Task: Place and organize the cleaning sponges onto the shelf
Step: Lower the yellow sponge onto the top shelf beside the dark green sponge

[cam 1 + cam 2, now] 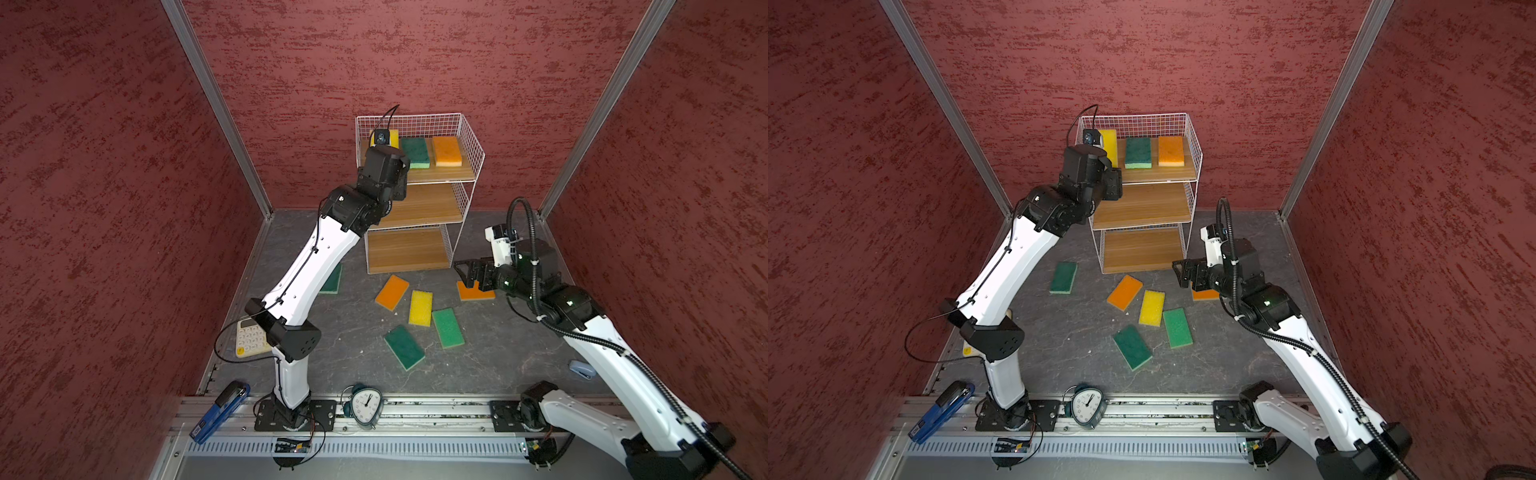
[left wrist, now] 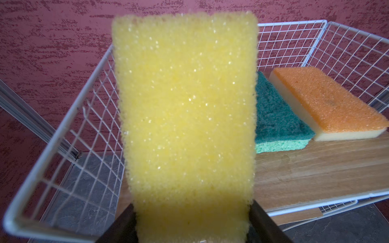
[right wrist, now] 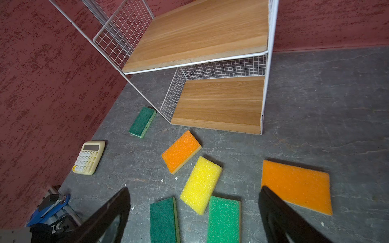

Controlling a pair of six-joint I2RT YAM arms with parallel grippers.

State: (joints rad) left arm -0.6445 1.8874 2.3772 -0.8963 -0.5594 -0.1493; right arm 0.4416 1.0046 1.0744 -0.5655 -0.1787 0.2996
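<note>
The black left tool [image 2: 191, 226] grips a yellow sponge [image 2: 185, 109] flecked with glinting specks. Beside it, the shelf [image 2: 315, 168] is light brown wood grain in a white wire grid. It bears a dark green sponge [image 2: 277, 113] edged pale green and an orange sponge [image 2: 328, 103] with a cream base. Under the black right tool [image 3: 194, 189], the table [image 3: 315, 94] is grey and veined. The calculator [image 3: 89, 157] is cream, the walls [image 1: 83, 208] mottled dark red.

Coarse porous foam yellow sponge [image 2: 185, 109]; shelf [image 2: 328, 166] of matt wood, white wire.
</note>
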